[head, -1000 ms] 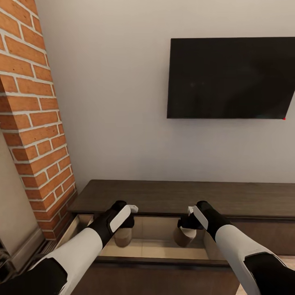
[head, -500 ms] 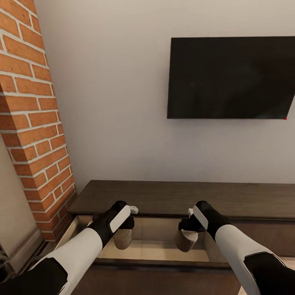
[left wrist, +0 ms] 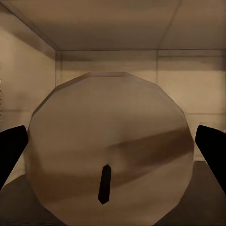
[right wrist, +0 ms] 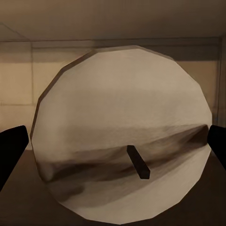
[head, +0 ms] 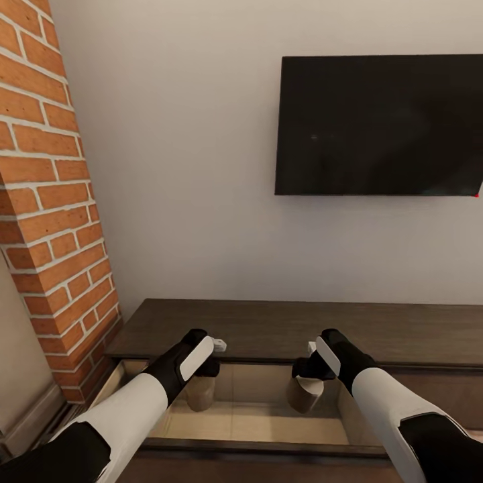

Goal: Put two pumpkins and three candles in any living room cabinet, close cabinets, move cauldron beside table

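Left gripper jaws grip candle; right gripper jaws grip second candle, both inside open cabinet drawer.

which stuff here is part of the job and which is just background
Job:
- candle in left gripper
- candle in right gripper
- cabinet, drawer open
- left gripper
- right gripper

Background:
- TV
- brick column
- wall
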